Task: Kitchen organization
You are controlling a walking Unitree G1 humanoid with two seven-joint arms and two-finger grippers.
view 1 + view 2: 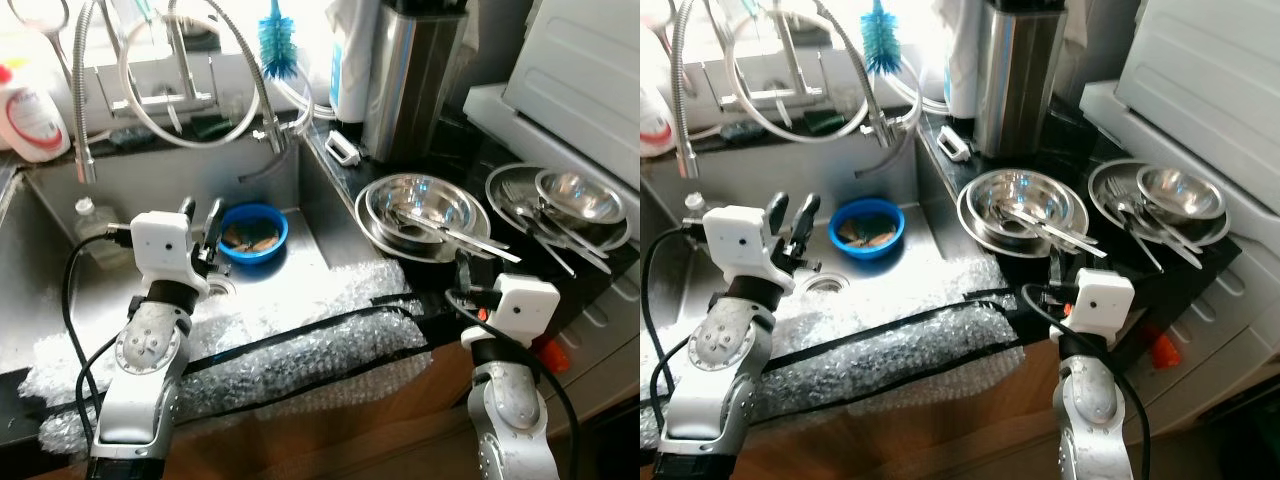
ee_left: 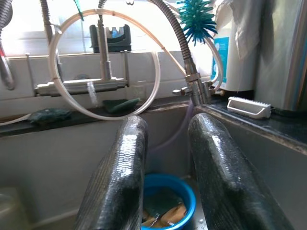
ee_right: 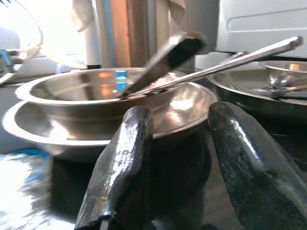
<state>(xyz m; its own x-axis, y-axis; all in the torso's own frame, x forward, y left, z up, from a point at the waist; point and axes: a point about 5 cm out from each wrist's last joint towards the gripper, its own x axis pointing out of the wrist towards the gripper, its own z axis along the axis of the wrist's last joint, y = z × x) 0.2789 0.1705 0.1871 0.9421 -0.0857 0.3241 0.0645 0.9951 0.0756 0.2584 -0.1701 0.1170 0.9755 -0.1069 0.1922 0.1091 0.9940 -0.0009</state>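
Observation:
My left gripper (image 1: 199, 213) hovers over the steel sink (image 1: 70, 210), open and holding nothing. Just beyond its fingertips (image 2: 132, 139) sits a blue bowl (image 1: 254, 234) with scraps in it, also seen low between the fingers in the left wrist view (image 2: 168, 199). My right gripper (image 3: 177, 120) is open and holding nothing at the front edge of the black counter (image 1: 600, 265). It points at stacked steel bowls (image 1: 420, 212) holding long utensils (image 3: 211, 67). A steel plate (image 1: 508, 185) with a small steel bowl (image 1: 578, 196) and cutlery lies further right.
Bubble wrap (image 1: 300, 335) covers the sink's front rim. A faucet with coiled hoses (image 1: 190, 90), a blue brush (image 1: 276, 45) and a detergent bottle (image 1: 30, 115) line the back. A tall steel canister (image 1: 410, 80) and a white appliance (image 1: 580, 70) crowd the right.

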